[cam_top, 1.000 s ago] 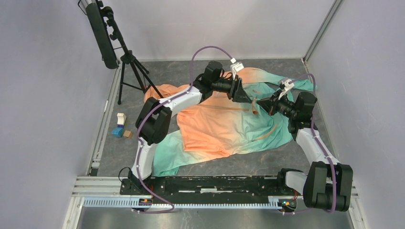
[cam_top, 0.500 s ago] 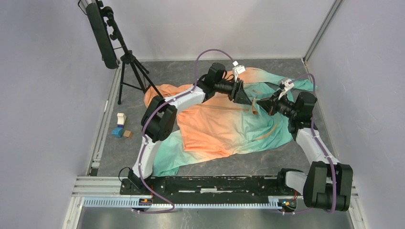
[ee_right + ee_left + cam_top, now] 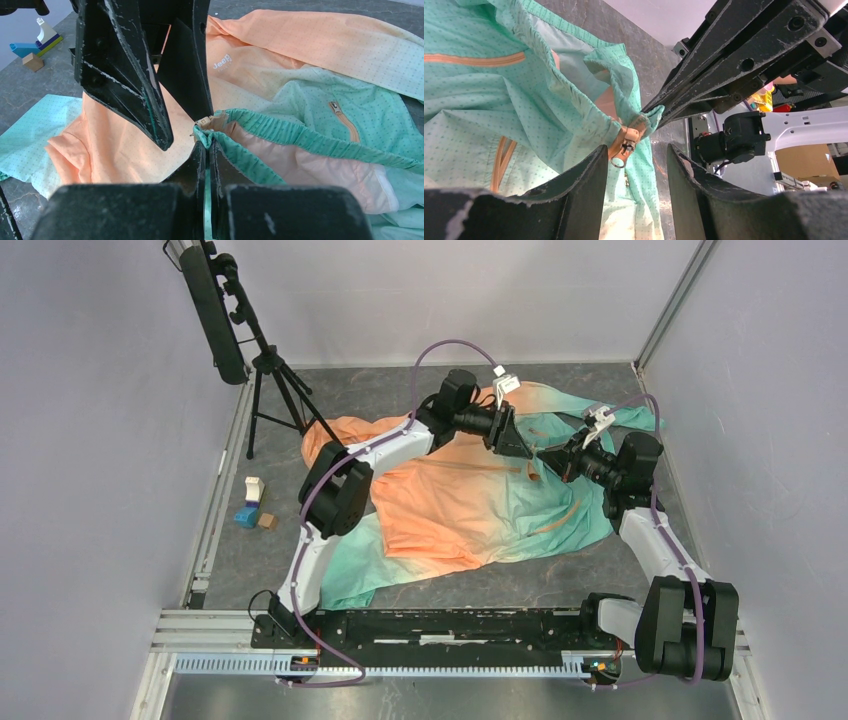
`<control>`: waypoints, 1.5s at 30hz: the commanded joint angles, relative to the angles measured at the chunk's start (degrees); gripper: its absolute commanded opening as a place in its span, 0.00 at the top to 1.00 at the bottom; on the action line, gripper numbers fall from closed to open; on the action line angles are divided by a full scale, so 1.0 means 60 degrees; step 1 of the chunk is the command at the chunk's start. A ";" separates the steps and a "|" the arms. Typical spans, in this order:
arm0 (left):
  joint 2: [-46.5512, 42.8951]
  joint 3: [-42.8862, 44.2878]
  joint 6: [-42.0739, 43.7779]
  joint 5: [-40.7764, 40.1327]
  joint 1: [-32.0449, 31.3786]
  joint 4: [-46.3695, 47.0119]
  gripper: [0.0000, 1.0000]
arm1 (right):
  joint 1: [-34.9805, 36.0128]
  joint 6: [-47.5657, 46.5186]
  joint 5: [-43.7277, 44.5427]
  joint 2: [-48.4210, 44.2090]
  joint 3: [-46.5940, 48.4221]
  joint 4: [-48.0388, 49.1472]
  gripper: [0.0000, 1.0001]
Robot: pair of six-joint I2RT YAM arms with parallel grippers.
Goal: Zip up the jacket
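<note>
The jacket (image 3: 470,505), orange fading to mint green, lies crumpled across the middle of the table. My right gripper (image 3: 207,142) is shut on the jacket's mint hem corner (image 3: 235,120) beside the zipper's bottom end and holds it lifted. My left gripper (image 3: 636,152) is open, its jaws on either side of the zipper slider and its ring pull (image 3: 624,150), not touching them. In the top view the left gripper (image 3: 528,448) meets the right gripper (image 3: 548,455) over the jacket's far right part. An orange pocket zip (image 3: 345,120) shows on the mint panel.
A black tripod with a light bar (image 3: 265,370) stands at the back left. Small toy blocks (image 3: 252,508) lie on the table's left side. Walls close in the back and both sides.
My left gripper has moved right toward the right gripper, closing in on the held zipper end. The right arm has stayed put.
</note>
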 commanded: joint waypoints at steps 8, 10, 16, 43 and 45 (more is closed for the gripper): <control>0.0379 0.0504 0.0079 0.0297 -0.0172 0.0245 0.49 | 0.0062 0.0105 -0.0250 0.0022 0.0244 0.0540 1.00; 0.0353 0.0467 0.0094 0.0261 -0.0173 0.0249 0.51 | 0.0062 0.0125 -0.0250 0.0046 0.0258 0.0546 1.00; 0.0236 0.0427 0.0123 0.0194 -0.0173 0.0278 0.61 | 0.0062 0.0156 -0.0265 0.0051 0.0262 0.0585 1.00; -0.1529 -0.1030 -0.0100 -0.5095 -0.1400 -0.1310 0.98 | 0.0048 0.3859 0.1974 -0.1147 -0.0975 0.3851 1.00; -0.1635 -0.1166 -0.0249 -0.5617 -0.1429 -0.1632 0.98 | -0.0036 0.4101 0.2461 -0.1439 -0.0899 0.3799 1.00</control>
